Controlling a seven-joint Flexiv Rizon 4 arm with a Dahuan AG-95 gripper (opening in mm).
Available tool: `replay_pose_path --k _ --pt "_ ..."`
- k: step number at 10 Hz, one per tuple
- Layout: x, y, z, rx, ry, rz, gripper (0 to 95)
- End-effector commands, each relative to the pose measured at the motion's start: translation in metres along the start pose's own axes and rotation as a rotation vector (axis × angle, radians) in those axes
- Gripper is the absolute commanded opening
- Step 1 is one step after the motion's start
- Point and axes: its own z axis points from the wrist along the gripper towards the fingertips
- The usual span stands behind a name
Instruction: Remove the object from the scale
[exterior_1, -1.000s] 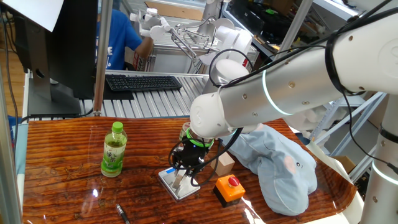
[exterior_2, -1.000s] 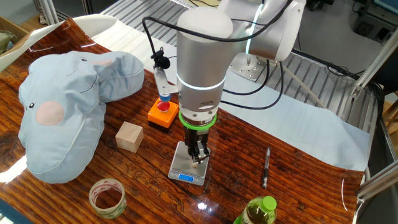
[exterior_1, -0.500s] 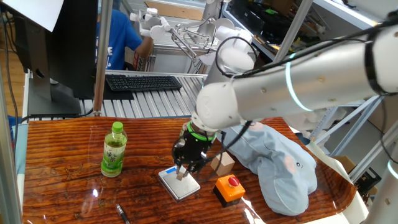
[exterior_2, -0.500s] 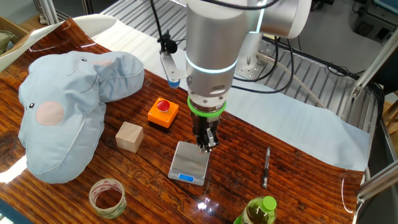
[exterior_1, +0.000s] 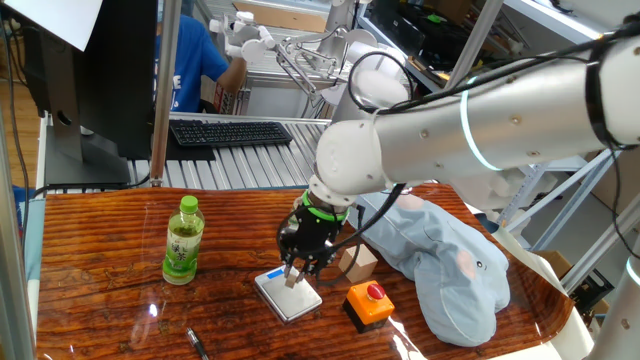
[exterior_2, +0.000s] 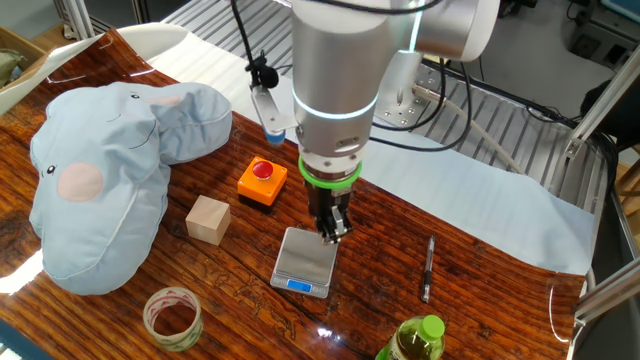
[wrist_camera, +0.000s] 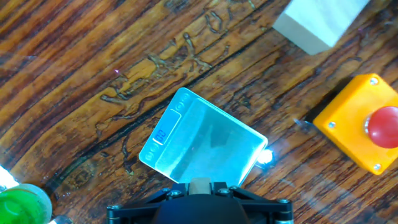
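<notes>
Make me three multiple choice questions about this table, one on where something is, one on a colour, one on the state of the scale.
1. Where is the orange box relative to the scale?
A. Stacked on its plate
B. Beside it on the table, apart
C. Under the plush

2. What colour is the bottle cap?
A. Green
B. Red
C. White

3. What is the state of the scale plate?
A. Covered by the tan cube
B. Bare, with the block lifted in the gripper
C. Tipped on its edge

Answers:
1 B: both fixed views show wood between box and scale.
2 A: the cap shows bright green in one fixed view.
3 B: the hand view shows a bare plate and the small block between the jaws; the tan cube sits off to the side.
</notes>
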Motion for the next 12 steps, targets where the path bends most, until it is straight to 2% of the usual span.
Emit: replay_pose_path --k 1,3,5,6,8,12 --pt "0.002 -0.001 -0.008 0.004 0.014 -0.018 0.0" --pt "0.01 -0.006 -0.008 0.01 0.012 -0.041 0.0" --pt "0.022 -0.013 -0.003 0.012 0.007 -0.061 0.0" --pt "0.032 -0.02 0.001 0.018 0.002 -0.085 0.0" --pt "0.041 -0.031 0.004 0.025 -0.001 -0.122 0.0" --pt "0.039 -0.061 0.01 0.027 0.01 -0.21 0.0"
